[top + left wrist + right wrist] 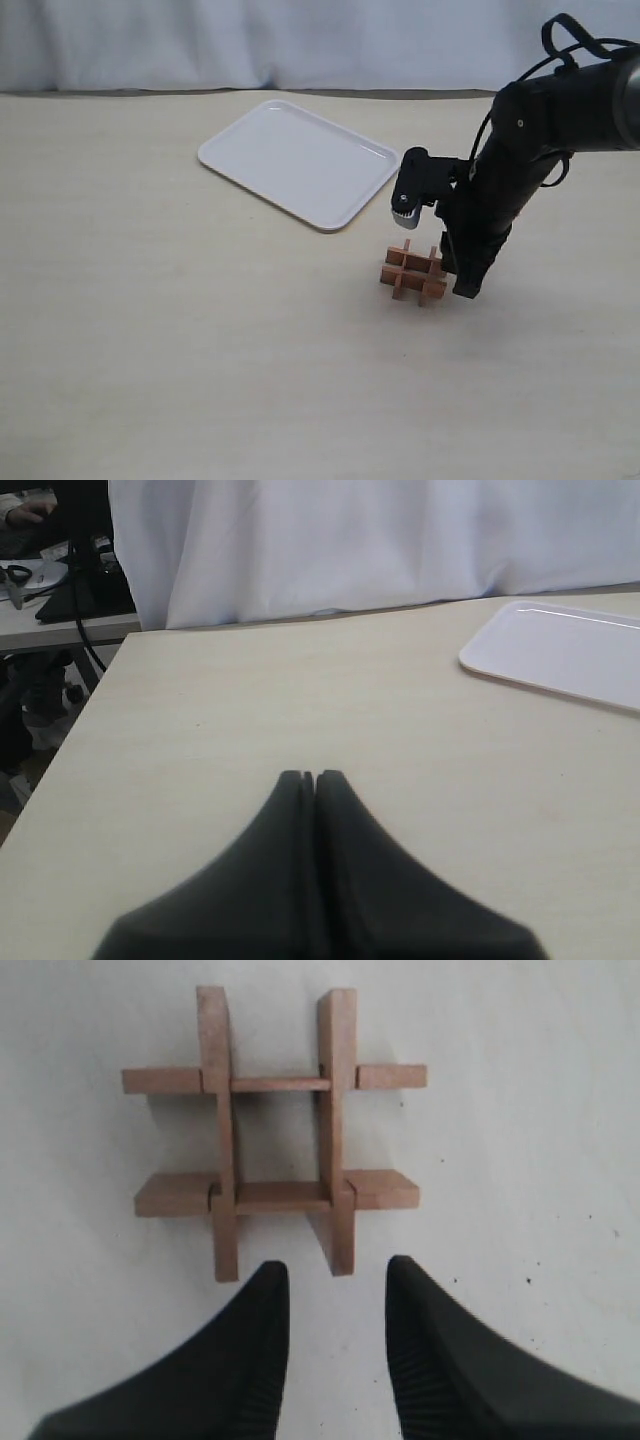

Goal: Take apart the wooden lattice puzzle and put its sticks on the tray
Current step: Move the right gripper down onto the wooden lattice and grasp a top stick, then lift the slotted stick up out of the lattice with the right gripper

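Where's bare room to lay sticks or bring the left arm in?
The tray is wholly bare. The table is bare left of the wooden lattice puzzle and in front of the tray. Crowded only at the puzzle's right, where the open right tool and its arm stand.

You had one tray (300, 160) in view. You had one wooden lattice puzzle (413, 272), assembled from four sticks (216, 1130): two laid one way, two crossing them. You had two grippers: left gripper (308, 777), right gripper (335, 1270).

Matt wood puzzle (275, 1135), glossy plastic tray (300, 160)
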Controlling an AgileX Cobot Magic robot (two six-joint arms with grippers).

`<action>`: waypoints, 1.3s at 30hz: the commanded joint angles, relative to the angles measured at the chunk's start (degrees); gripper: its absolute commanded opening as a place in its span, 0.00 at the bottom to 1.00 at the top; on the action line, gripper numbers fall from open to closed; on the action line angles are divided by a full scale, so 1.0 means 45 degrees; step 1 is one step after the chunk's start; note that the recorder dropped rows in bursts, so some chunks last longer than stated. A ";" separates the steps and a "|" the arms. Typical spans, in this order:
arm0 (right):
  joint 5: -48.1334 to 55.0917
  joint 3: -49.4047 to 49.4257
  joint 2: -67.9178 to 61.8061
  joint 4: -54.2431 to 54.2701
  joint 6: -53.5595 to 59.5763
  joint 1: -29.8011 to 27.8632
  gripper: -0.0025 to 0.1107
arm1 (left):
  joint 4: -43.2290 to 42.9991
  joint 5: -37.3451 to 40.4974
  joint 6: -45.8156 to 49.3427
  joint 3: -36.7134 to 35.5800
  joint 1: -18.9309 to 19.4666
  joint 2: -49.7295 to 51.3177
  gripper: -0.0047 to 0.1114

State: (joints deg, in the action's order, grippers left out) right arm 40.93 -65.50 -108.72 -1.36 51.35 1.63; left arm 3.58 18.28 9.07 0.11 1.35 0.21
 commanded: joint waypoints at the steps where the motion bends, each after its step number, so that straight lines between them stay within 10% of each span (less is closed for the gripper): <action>1: -0.0322 -0.0067 -0.0291 0.0061 0.0399 -0.0027 0.30 | -0.0007 -0.0128 0.0014 -0.0024 -0.0004 -0.0046 0.04; 13: -0.0455 -0.0067 -0.0789 -0.0457 0.0399 -0.0027 0.29 | -0.0007 -0.0128 0.0014 -0.0024 -0.0004 -0.0046 0.04; 20: -0.0457 -0.0067 -0.0789 -0.0582 0.0452 -0.0027 0.06 | -0.0007 -0.0128 0.0014 -0.0024 -0.0004 -0.0046 0.04; 39: -0.0117 -0.0067 0.0748 -0.0614 0.0428 -0.0027 0.06 | -0.0007 -0.0128 0.0014 -0.0024 -0.0004 -0.0046 0.04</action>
State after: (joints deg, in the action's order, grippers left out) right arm 40.12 -65.60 -106.62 -3.65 52.91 1.63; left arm 3.58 18.28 9.07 0.11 1.35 0.21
